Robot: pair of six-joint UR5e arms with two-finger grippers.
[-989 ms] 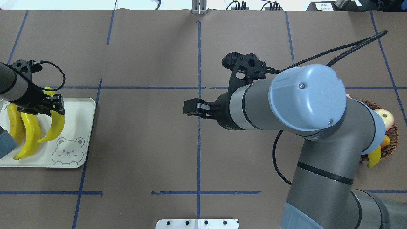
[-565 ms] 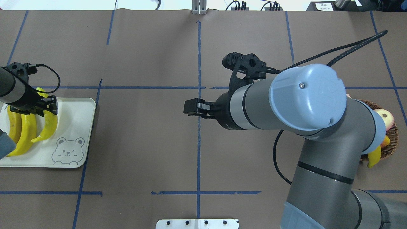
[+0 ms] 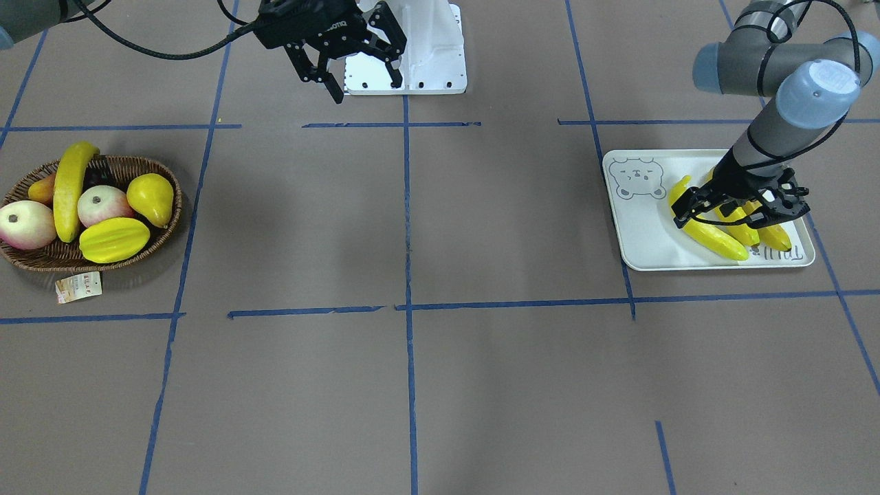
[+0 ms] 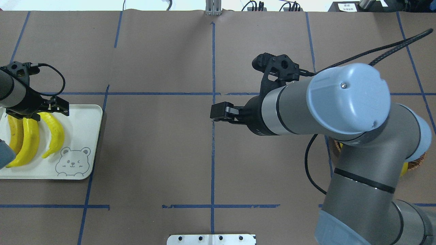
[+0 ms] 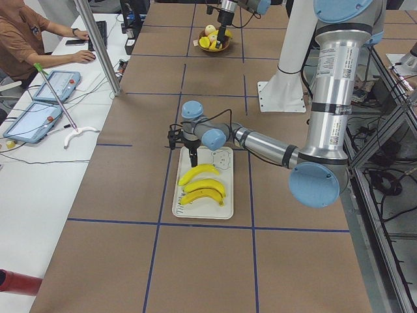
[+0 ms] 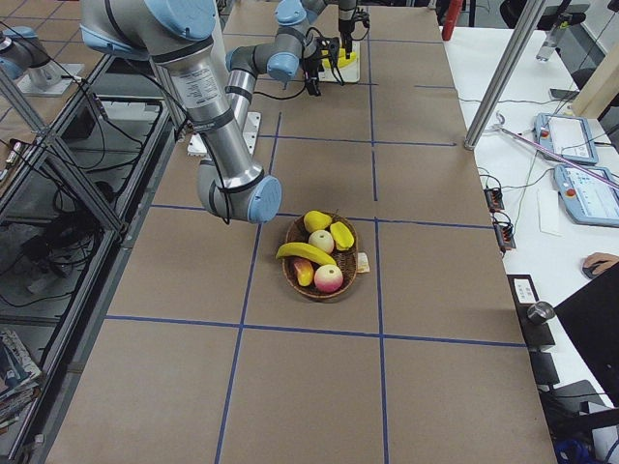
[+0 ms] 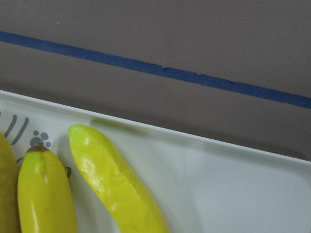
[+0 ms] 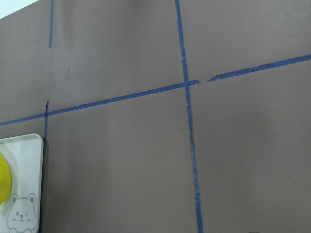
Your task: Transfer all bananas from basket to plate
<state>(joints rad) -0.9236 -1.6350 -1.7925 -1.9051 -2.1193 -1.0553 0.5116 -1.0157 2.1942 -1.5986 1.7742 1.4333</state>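
Note:
Three yellow bananas lie side by side on the pale plate [image 4: 81,115]: one [image 4: 54,132] nearest the bear drawing, one [image 4: 27,143] beside it, and a duller one [image 4: 13,132]. They also show in the front view [image 3: 711,237] on the plate [image 3: 643,234]. My left gripper [image 4: 37,112] [image 3: 737,214] is open just above their upper ends and holds nothing. A fourth banana [image 3: 69,189] lies in the wicker basket [image 3: 41,258]. My right gripper [image 4: 219,114] [image 3: 364,79] is open and empty above the middle of the table. My right arm hides most of the basket in the overhead view.
The basket also holds a yellow pear [image 3: 151,196], a starfruit [image 3: 113,239] and two apples [image 3: 103,205]. Its paper tag [image 3: 79,287] lies on the table in front. The white robot base plate [image 3: 412,62] sits at the robot's edge of the table.
My left gripper lowered the third banana onto the plate and opened, letting it go. My right arm and gripper shifted a little toward the basket side.

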